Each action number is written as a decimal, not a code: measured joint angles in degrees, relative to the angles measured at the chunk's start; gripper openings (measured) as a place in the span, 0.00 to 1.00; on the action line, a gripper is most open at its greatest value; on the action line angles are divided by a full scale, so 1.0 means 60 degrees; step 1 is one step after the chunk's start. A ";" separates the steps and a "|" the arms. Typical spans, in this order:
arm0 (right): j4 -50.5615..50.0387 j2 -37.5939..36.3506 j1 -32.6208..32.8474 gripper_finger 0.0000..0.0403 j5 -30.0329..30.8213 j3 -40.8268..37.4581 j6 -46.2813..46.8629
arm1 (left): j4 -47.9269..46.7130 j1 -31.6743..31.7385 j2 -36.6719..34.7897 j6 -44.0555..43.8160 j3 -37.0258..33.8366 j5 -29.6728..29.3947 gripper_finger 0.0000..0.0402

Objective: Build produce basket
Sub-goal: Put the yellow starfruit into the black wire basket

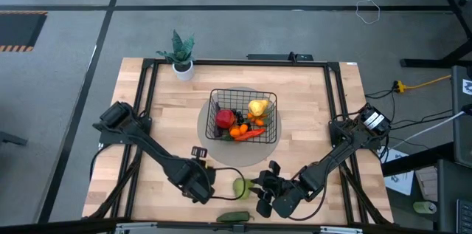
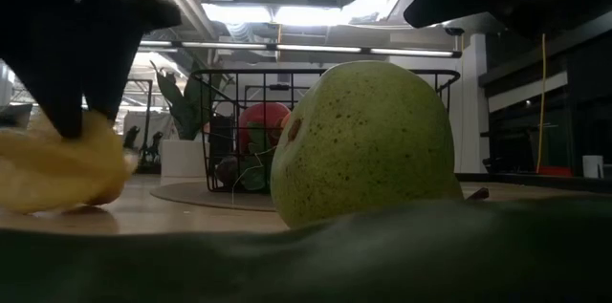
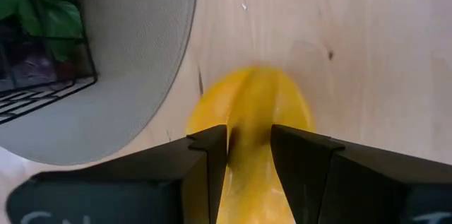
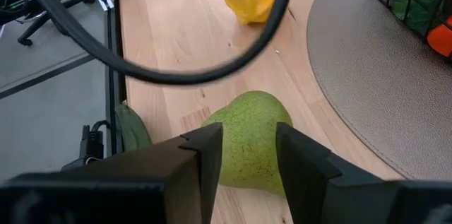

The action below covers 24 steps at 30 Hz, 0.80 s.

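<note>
The black wire basket (image 1: pixel 215 100) stands on a grey round disc (image 1: pixel 251 154) mid-table and holds a red apple, a carrot, grapes and a yellow fruit. A green pear (image 1: pixel 240 187) sits on the wood near the front edge, filling the low view (image 2: pixel 363 145). My right gripper (image 1: pixel 264 190) is open just right of the pear and touches nothing; its fingers frame the pear (image 4: pixel 247 139). My left gripper (image 1: pixel 200 184) is part open over a yellow fruit (image 3: pixel 251 104). A dark green vegetable (image 1: pixel 234 217) lies at the near edge. My left gripper reaches for the yellow fruit's near part (image 3: pixel 248 150) with its two fingers (image 3: pixel 212 153), coming from above and slanting down. The fruit's wider far part bulges beyond the fingertips. The low view shows the fruit (image 2: pixel 57 169) resting on the tabletop under the dark finger (image 2: pixel 62 83).
A potted plant (image 1: pixel 181 53) stands at the far left corner. The disc's rim (image 3: pixel 127 61) lies just beyond the yellow fruit. The dark green vegetable (image 4: pixel 131 128) lies close to the pear at the table's near edge. A black cable (image 4: pixel 176 68) loops over the wood.
</note>
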 joint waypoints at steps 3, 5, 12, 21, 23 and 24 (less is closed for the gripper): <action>-0.0002 0.0000 0.0000 0.30 0.0000 0.0000 0.0000 | 0.0046 0.0004 0.0177 -0.0004 0.0005 -0.0045 0.25; 0.0000 0.0000 0.0000 0.30 0.0000 0.0000 0.0000 | 0.0094 0.0004 0.0231 -0.0007 0.0011 -0.0151 0.25; 0.0000 0.0000 0.0000 0.30 -0.0004 0.0004 0.0004 | 0.0390 0.0011 0.0238 -0.0089 0.0004 -0.0121 0.24; -0.0002 0.0000 0.0002 0.30 -0.0015 0.0004 0.0004 | 0.0386 0.0000 0.0200 -0.1375 0.0004 -0.0003 0.03; 0.0000 0.0000 0.0000 0.30 -0.0018 0.0003 0.0004 | 0.0382 -0.0037 0.0194 -0.1596 0.0005 -0.0010 0.02; -0.0002 0.0000 0.0009 0.30 -0.0021 0.0002 0.0004 | 0.0381 -0.0066 0.0194 -0.1708 0.0004 -0.0026 0.02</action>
